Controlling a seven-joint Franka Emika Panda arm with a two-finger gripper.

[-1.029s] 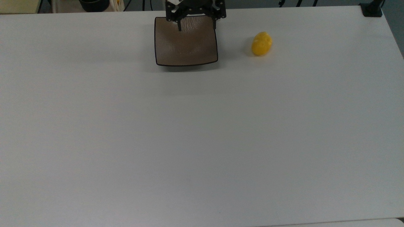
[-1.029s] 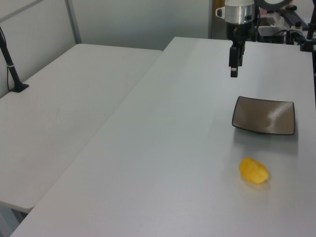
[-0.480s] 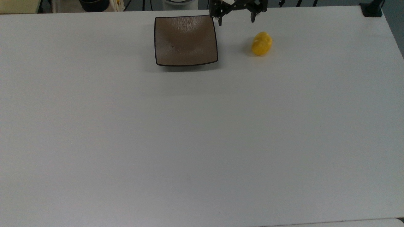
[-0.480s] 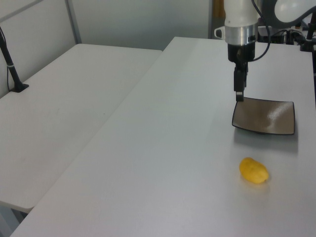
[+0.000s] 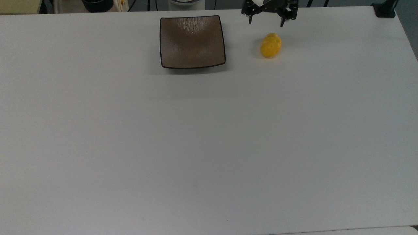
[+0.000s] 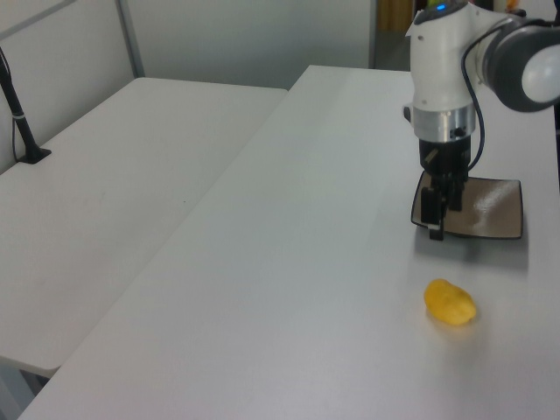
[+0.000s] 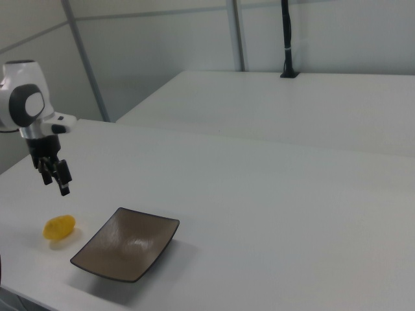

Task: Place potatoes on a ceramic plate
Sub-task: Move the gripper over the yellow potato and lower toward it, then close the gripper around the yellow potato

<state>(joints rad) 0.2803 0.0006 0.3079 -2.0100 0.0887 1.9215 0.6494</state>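
The yellow potato (image 5: 271, 45) lies on the white table, to the right of the square brown ceramic plate (image 5: 192, 41) in the top view. The potato (image 6: 450, 302) sits in front of the plate (image 6: 490, 208) in the left view, and the potato (image 7: 58, 227) lies left of the plate (image 7: 126, 243) in the right view. My gripper (image 5: 265, 21) hangs open just behind the potato in the top view, above the table, fingers pointing down with nothing between them. The gripper (image 6: 436, 220) also shows in the left view and the gripper (image 7: 55, 180) in the right view.
The white table (image 5: 209, 137) stretches wide toward the top view's bottom. A black post base (image 5: 384, 10) stands at its far right corner. A second white table (image 6: 114, 201) lies beside it in the left view.
The gripper has travelled from over the plate's far edge to the top view's right, and now hangs just behind the potato. It has come lower. Potato and plate have not moved.
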